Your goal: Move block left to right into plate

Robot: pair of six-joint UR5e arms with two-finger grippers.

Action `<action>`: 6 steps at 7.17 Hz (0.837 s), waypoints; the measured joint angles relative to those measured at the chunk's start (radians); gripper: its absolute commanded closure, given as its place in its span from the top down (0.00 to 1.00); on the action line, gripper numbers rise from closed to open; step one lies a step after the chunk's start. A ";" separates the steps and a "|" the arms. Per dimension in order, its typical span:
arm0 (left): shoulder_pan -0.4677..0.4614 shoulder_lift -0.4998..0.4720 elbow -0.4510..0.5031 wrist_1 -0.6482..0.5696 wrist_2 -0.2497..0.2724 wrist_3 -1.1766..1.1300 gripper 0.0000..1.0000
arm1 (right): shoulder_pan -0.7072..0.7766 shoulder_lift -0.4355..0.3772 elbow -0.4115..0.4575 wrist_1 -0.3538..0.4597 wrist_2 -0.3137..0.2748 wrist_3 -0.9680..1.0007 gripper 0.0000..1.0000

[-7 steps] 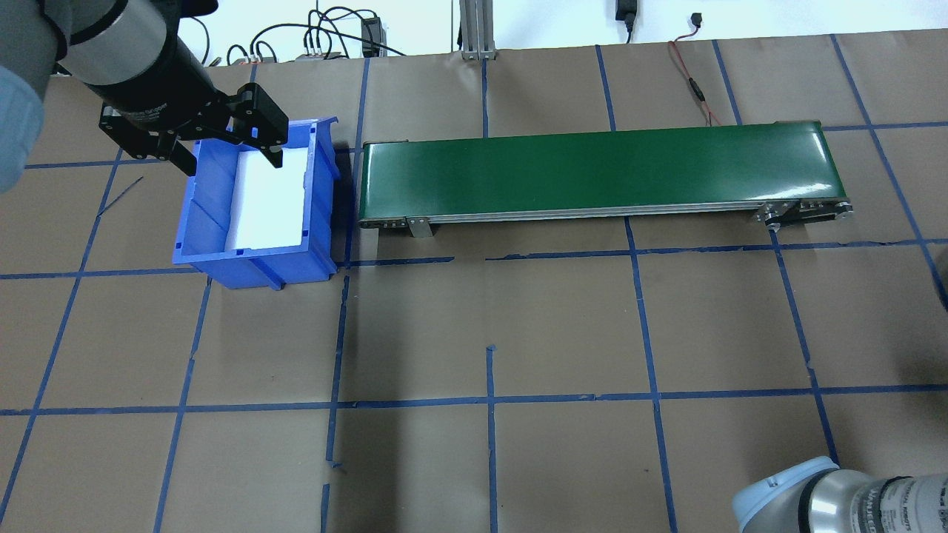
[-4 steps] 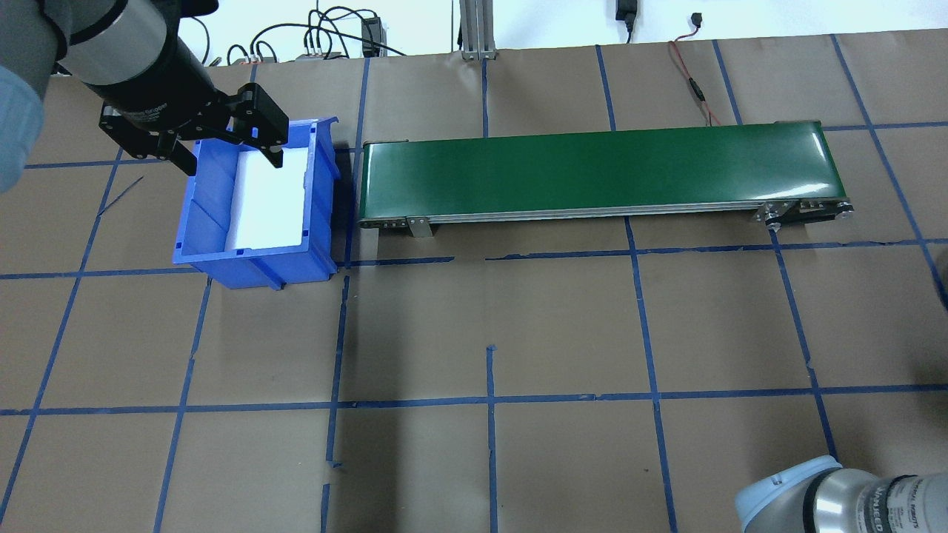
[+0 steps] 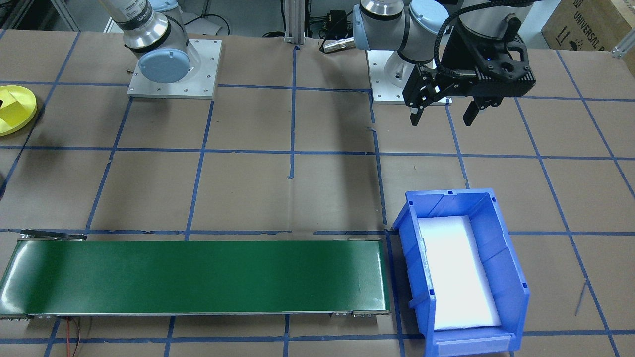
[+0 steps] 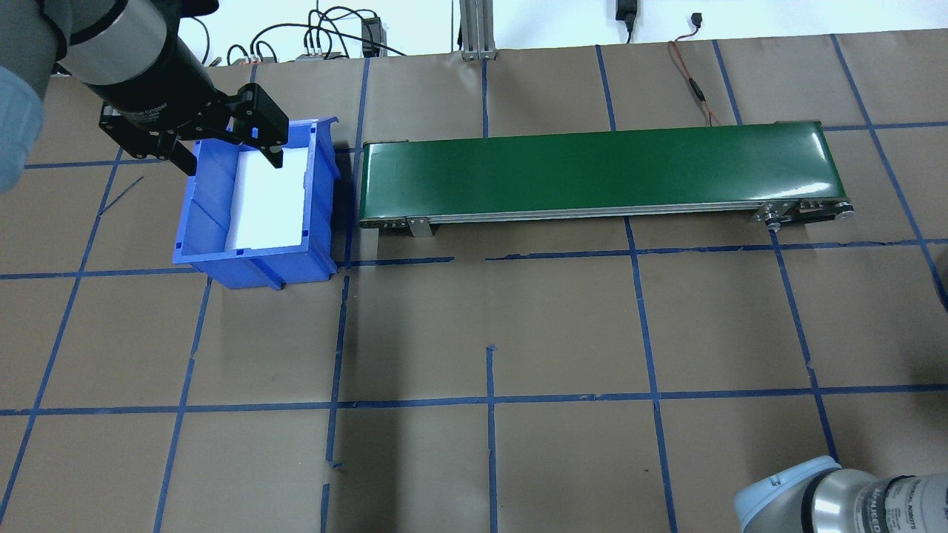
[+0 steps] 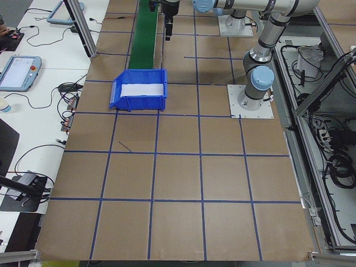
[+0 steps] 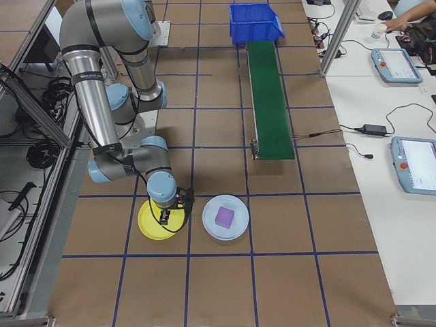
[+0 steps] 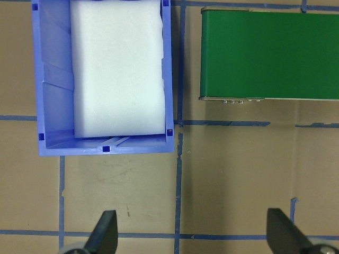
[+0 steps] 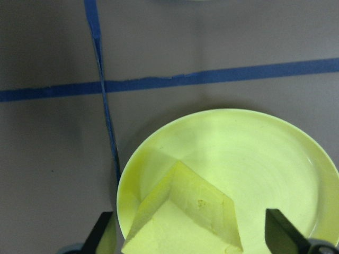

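Front-facing view: the left gripper [image 3: 443, 115] is held high with its jaws spread wide and nothing carried. The blue bin [image 3: 506, 277] is seen well below it in the picture, only white foam [image 3: 454, 270] inside. The green conveyor [image 3: 198, 277] is laid just beside the bin, bare. At the far edge the yellow plate [image 3: 12, 124] is caught with a yellow block [image 3: 17, 110] on it.

Overhead view: the left gripper [image 4: 222, 152] is hung over the bin's [image 4: 255, 263] far corner, jaws wide, nothing gripped. Plenty of bare table [image 4: 518, 333] is left on the robot's side of it. The plate is not shown here.

Left-end view: the bin [image 5: 139, 102] and conveyor [image 5: 146, 28] are lined up along the table; the gripper's state cannot be told from here.

Right-end view: the right arm is bent low over the plate [image 6: 153, 228]. A second pale plate [image 6: 240, 210] with a purple block [image 6: 225, 217] is parked just beside it, so little room is left on that side.

Left wrist view: the bin [image 7: 53, 148] and conveyor [image 7: 270, 53] are seen ahead of the wide fingertips [image 7: 105, 233], with open paper directly under them.

Right wrist view: the right gripper [image 8: 193, 241] is opened wide, with the block [image 8: 185, 217] between its fingers, resting on the plate [image 8: 265, 153] near the rim closest to the camera.

Progress: the block looks delivered, pretty much done; probably only a straight-up retreat is left, tbh.
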State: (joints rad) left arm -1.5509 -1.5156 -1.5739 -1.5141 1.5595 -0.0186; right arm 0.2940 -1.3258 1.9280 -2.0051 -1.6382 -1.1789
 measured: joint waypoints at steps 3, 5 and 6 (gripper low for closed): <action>0.000 0.000 0.000 0.000 0.002 0.003 1.00 | 0.341 -0.083 -0.085 0.082 -0.067 0.206 1.00; 0.000 0.000 0.000 -0.001 0.003 0.003 1.00 | 0.638 -0.137 -0.150 0.166 -0.038 0.476 1.00; 0.000 0.000 0.000 -0.001 0.002 0.003 1.00 | 0.789 -0.167 -0.192 0.234 -0.022 0.619 1.00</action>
State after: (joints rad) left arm -1.5509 -1.5153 -1.5738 -1.5154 1.5613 -0.0153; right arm 1.0830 -1.4927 1.7360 -1.7710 -1.6605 -0.5602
